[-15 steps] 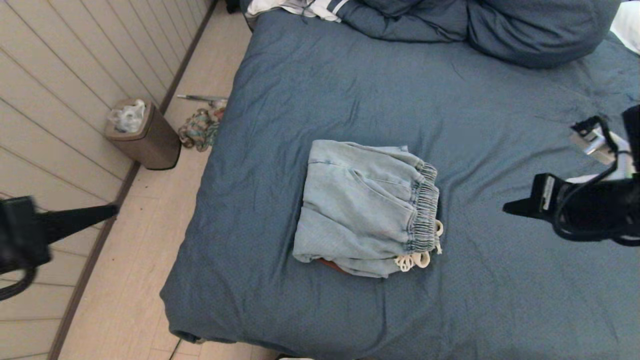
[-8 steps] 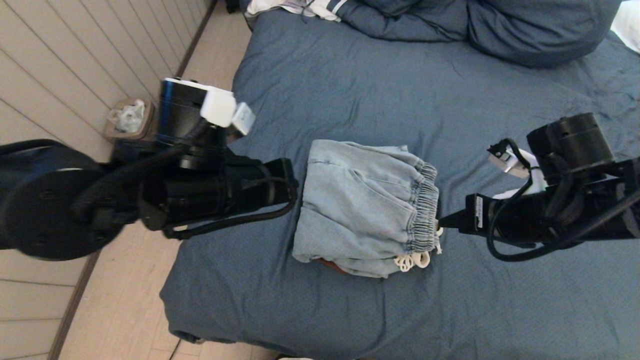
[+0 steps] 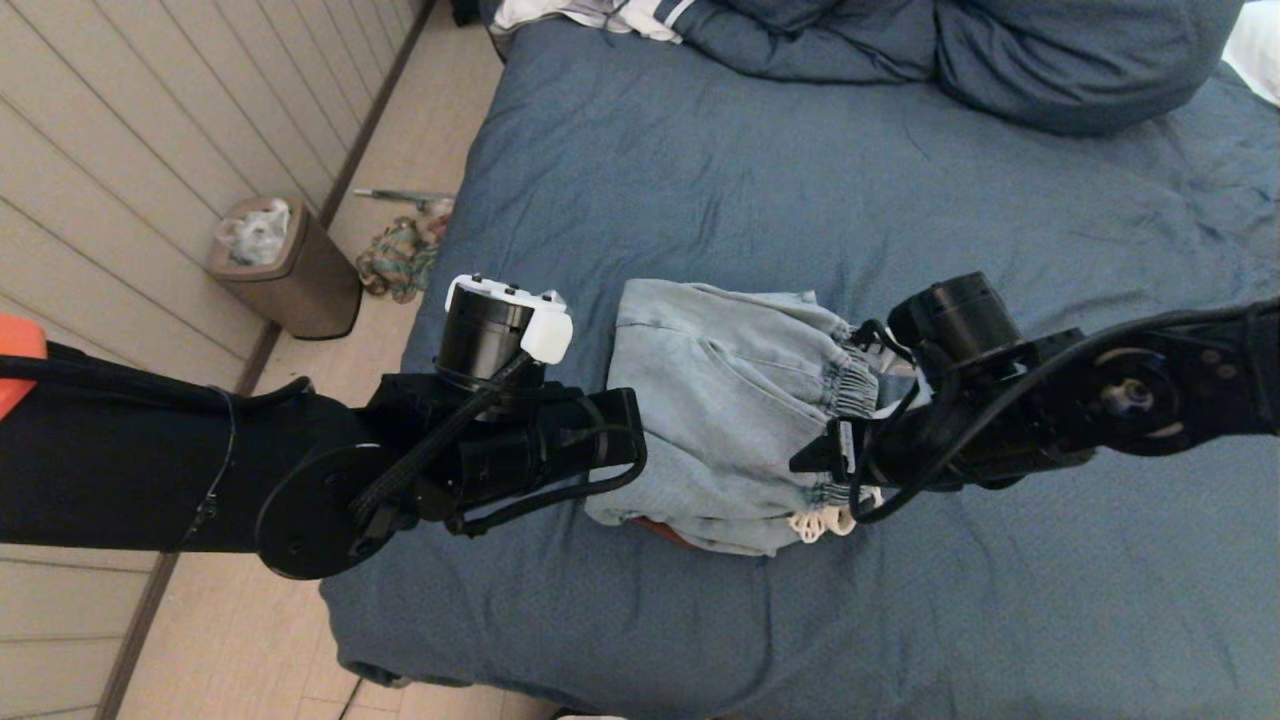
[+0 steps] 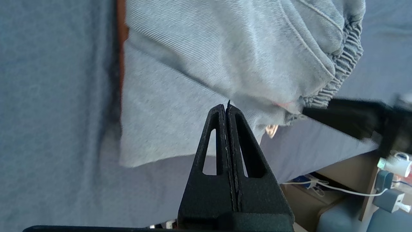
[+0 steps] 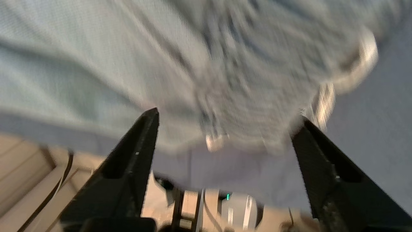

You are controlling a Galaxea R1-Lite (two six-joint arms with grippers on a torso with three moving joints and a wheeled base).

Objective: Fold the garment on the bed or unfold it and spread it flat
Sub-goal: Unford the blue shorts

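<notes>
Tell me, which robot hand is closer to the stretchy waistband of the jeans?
Right. The right gripper sits at the waistband, open. The left gripper, shut, is at the opposite edge of the folded jeans.

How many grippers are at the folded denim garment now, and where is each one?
2. The left gripper, shut, is at the side of the denim garment nearer the floor. The right gripper, open, is at its elastic waistband on the opposite side.

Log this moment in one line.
left tool shut, at folded denim shorts | right tool open at waistband | bed
</notes>
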